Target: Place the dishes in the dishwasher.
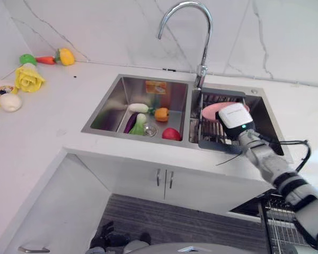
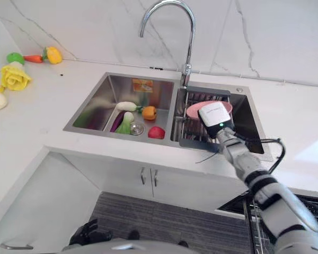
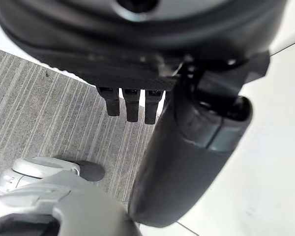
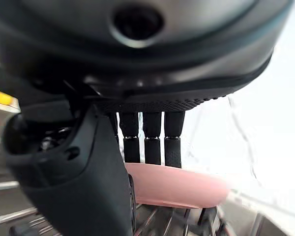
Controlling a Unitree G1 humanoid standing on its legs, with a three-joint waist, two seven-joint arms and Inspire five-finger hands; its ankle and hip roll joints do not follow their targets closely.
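Observation:
A pink plate (image 1: 211, 110) lies on a wire rack (image 1: 204, 133) in the right basin of the sink (image 1: 112, 100). My right hand (image 1: 228, 128) reaches over the plate from the front. In the right wrist view its fingers (image 4: 152, 140) stretch straight down to the plate's (image 4: 187, 186) rim, with the thumb (image 4: 83, 182) beside the near edge and the rim clamped. My left hand (image 3: 132, 105) hangs low by my side above the grey floor, its fingers straight and holding nothing.
Toy vegetables lie in the left basin: a white one (image 1: 138, 107), an orange one (image 1: 161, 114), a purple and green pair (image 1: 135, 124), a red one (image 1: 170, 134). The tall faucet (image 1: 201, 47) arches behind. More toy food (image 1: 29, 78) sits on the left counter. A dishwasher rack (image 1: 282, 225) shows at lower right.

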